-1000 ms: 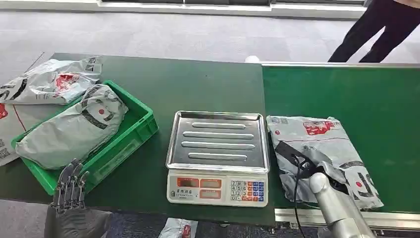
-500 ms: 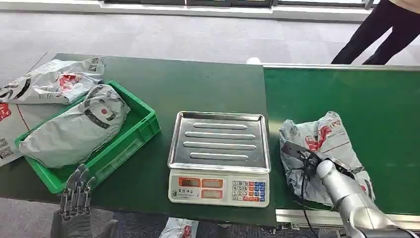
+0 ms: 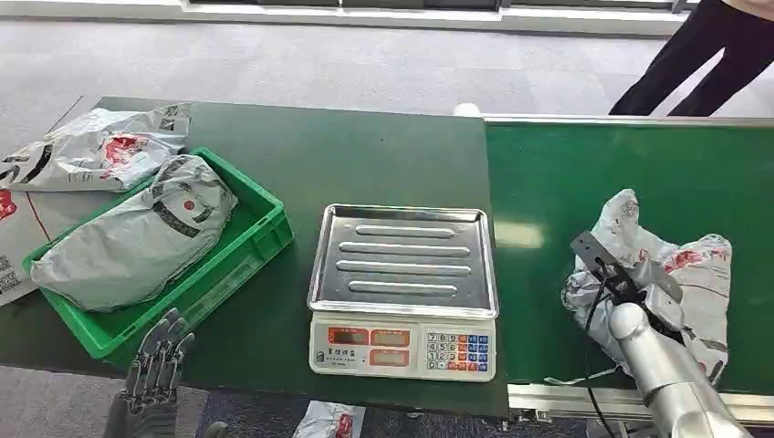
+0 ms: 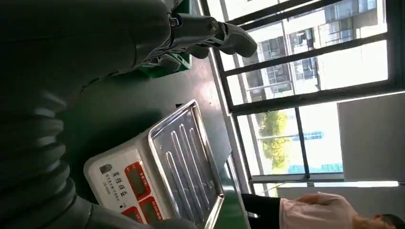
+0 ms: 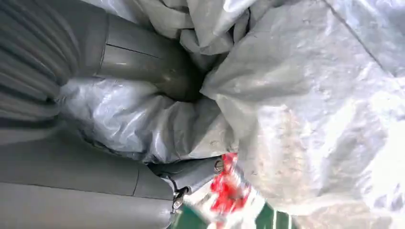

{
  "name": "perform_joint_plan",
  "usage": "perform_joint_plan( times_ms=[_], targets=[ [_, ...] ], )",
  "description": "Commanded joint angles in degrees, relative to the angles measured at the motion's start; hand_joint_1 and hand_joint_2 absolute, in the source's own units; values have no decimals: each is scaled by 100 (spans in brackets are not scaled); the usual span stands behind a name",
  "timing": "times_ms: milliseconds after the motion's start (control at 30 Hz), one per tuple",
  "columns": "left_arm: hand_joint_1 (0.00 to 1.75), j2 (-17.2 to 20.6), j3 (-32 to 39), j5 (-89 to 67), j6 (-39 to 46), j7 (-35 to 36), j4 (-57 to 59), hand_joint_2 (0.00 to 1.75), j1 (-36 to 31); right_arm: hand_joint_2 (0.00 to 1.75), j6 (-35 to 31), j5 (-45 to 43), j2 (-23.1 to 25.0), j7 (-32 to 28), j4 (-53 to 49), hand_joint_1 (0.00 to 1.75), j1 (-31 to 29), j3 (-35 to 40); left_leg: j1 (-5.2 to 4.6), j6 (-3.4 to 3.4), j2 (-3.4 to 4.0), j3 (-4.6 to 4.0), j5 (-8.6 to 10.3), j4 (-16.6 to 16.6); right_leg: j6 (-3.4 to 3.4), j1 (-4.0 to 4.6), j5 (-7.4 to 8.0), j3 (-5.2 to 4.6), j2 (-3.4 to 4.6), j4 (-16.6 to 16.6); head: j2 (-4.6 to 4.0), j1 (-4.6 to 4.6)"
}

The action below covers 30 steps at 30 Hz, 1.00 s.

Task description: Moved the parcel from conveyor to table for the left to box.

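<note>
A crumpled grey plastic parcel with red print sits bunched up on the green conveyor belt at the right. My right hand grips it, fingers dug into the folds. The right wrist view shows my thumb and fingers pressed into the parcel's grey film. My left hand hangs open below the table's front edge, near the green box. In the left wrist view its fingers are spread, holding nothing.
A scale with a steel tray stands mid-table. The green box holds a grey parcel; more parcels lie at the far left. A person's dark legs stand behind the conveyor. Another parcel lies on the floor.
My right hand has closed on the parcel and dragged it rightward along the belt; it went from lying flat to bunched up. The left hand has drifted slightly to the right.
</note>
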Motion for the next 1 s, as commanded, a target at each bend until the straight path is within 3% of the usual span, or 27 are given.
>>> perform_joint_plan(
  times_ms=[33, 67, 100, 200, 267, 333, 367, 400, 433, 500, 600, 667, 733, 833, 933, 1000],
  targets=[
    [0, -564, 406, -242, -121, -157, 59, 175, 16, 175, -2373, 234, 681, -1309, -4627, 175, 1462, -1044, -4, -3, 0, -15, -2, 0, -8, -3, -4, -20, -1, 8, 0, 0],
    [0, -559, 375, -302, -157, -213, 156, 175, -62, 175, -2751, 284, 673, -1910, -4937, 175, 1555, -838, -3, -5, -1, -17, -3, -3, -11, -1, -5, -20, -2, 7, 0, 0],
    [0, -430, 271, -346, -92, -268, 298, 175, -217, 175, -2695, 112, 604, -2385, -5232, 175, 1552, -441, -1, -7, -3, -13, 0, -7, -10, 1, -4, -14, -2, 3, 0, 0],
    [0, -375, 247, -331, -20, -257, 399, 175, -326, 175, -2624, 263, 701, -2284, -5230, 175, 1431, -260, -1, -11, 7, -5, 3, -18, -15, 2, -3, -16, 7, -1, 0, 0],
    [0, -124, 78, -298, 101, -308, 521, 175, -463, 175, -2091, -608, 393, -2996, -5185, 175, 1202, 423, 2, -12, -2, -6, 1, -14, -14, 4, -5, -13, 0, -1, 0, 0],
    [0, 164, -137, -209, 332, -348, 767, 175, -716, 175, -1719, -668, 431, -3325, -5019, 175, 641, 1251, -1, -12, 8, 0, 3, -17, -13, 1, -4, -12, 6, 0, 0, 0],
    [0, 337, -259, -152, 443, -364, 893, 175, -834, 175, -1124, -1090, 445, -3432, -4920, 175, 285, 1766, -5, -13, 41, -2, 8, -24, -17, -4, 8, -26, 38, 0, 0, 0],
    [0, 495, -365, -97, 548, -393, 1033, 175, -951, 175, -785, -1217, 532, -3444, -4766, 175, -38, 2165, -8, -13, 46, -4, 4, -22, -14, -8, 6, -22, 43, 5, 0, 0],
    [0, 717, -505, -11, 607, -426, 1248, 175, -1140, 175, 297, -1700, 670, -3301, -4437, 175, -522, 2746, -6, -16, 73, -9, 6, -27, -20, -5, 17, -29, 70, 0, 0, 0],
    [0, 956, -648, 102, 741, -501, 1537, 175, -1365, 175, 1194, -1866, 1024, -3246, -3682, 175, -1157, 3530, -8, -26, 129, -33, 9, -35, -34, -7, 38, -47, 125, 3, 0, 0],
    [0, 1053, -717, 173, 862, -572, 1611, 175, -1362, 175, 1083, -1817, 1240, -3251, -3171, 175, -1309, 3884, 1, -34, 119, -29, 17, -41, -38, 8, 45, -30, 117, -8, 0, 2],
    [0, 1157, -811, 240, 967, -588, 1577, 175, -1324, 175, 1486, -1887, 1259, -3163, -2966, 175, -1420, 4151, 12, -49, 107, -13, 47, -54, -52, 20, 61, -49, 105, -23, 0, -2],
    [0, 1262, -854, 351, 1122, -597, 1571, 175, -1283, 175, 1804, -1924, 1596, -3051, -2302, 175, -1626, 4470, 12, -43, 67, -4, 59, -38, -53, 26, 54, -45, 66, -6, 0, -2],
    [0, 1237, -764, 430, 1241, -518, 1594, 175, -1373, 175, 1903, -2045, 2059, -2931, -1339, 175, -2032, 4743, 19, -45, 76, -3, 58, -35, -50, 27, 59, -42, 75, -1, 0, 2],
    [0, 1199, -712, 450, 1257, -439, 1592, 175, -1444, 175, 1953, -2073, 2139, -2885, -1137, 175, -2160, 4805, 21, -50, 98, -12, 62, -38, -56, 26, 67, -65, 103, 3, 0, 0],
    [0, 1152, -652, 447, 1268, -399, 1526, 175, -1400, 175, 2121, -2134, 2168, -2727, -981, 175, -2240, 4879, 23, -47, 55, -28, 64, -26, -50, 28, 57, -66, 60, 8, 0, 0]
  ],
)
